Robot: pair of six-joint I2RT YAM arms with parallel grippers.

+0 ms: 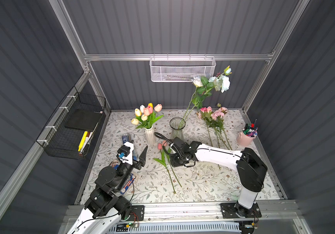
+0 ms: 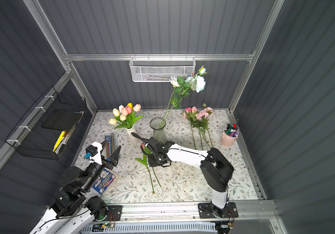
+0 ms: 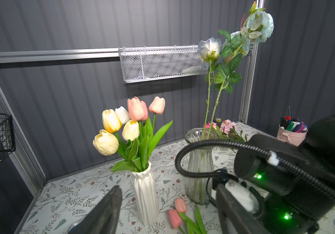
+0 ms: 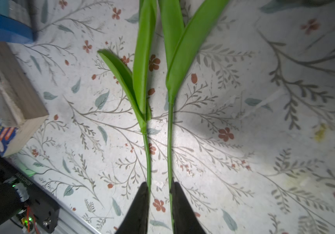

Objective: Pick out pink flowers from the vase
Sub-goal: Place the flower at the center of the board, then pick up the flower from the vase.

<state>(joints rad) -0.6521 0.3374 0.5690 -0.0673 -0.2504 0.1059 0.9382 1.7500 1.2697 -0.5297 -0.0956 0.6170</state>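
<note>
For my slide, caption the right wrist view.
Right gripper, slightly open, over two leafy green stems lying on the floral table.

Pink pot (image 1: 245, 140) holding markers (image 1: 250, 129): far right. White mesh basket (image 1: 182, 71): hung at rear. Black wire basket (image 1: 71, 129): hung at left.

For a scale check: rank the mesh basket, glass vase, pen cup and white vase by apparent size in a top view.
1. Mesh basket
2. glass vase and pen cup, too alike to rank
3. white vase
</note>
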